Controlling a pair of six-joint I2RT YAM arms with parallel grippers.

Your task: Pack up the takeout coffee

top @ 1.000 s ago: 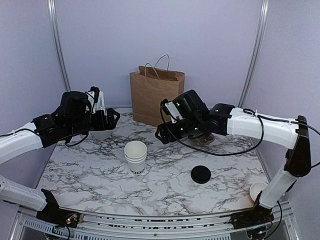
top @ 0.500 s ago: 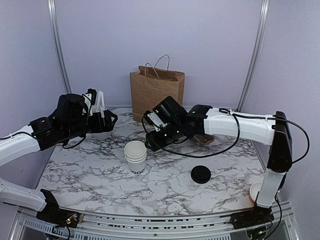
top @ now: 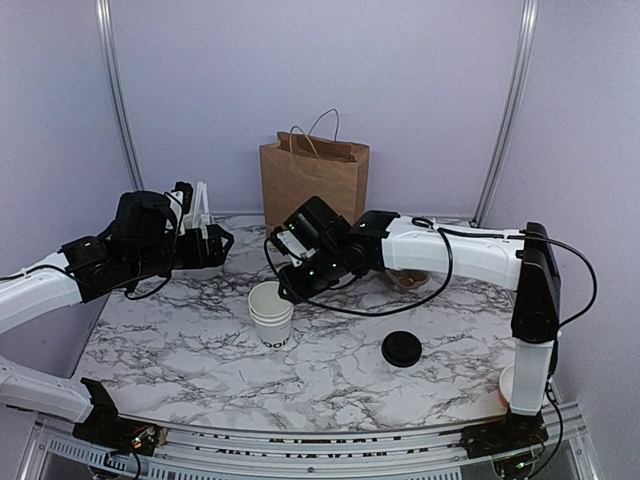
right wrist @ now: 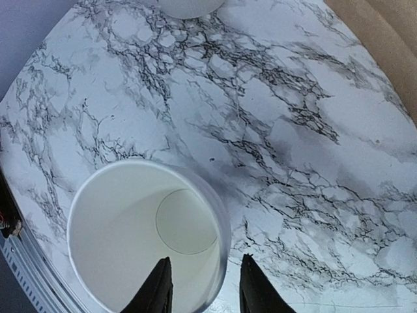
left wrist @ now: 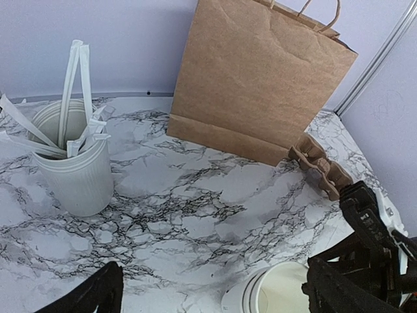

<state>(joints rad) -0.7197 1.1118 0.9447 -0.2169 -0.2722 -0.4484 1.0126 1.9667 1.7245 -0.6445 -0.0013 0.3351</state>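
A brown paper bag (top: 312, 195) stands upright at the middle of the far edge of the marble table (top: 200, 340). A stack of lidless white cups (top: 271, 312) stands near the table's centre, and a loose black lid (top: 401, 348) lies flat to its right, apart. A ribbed white cup (left wrist: 75, 173) holding white straws stands toward the far left corner.

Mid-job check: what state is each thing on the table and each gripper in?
Cup stack: upright, lidless.
Black lid: loose, lying flat.
Paper bag: standing, top open.
Ribbed cup: upright, holding straws.
Left gripper: jaws open, empty.
Right gripper: jaws closing astride stack's top rim.
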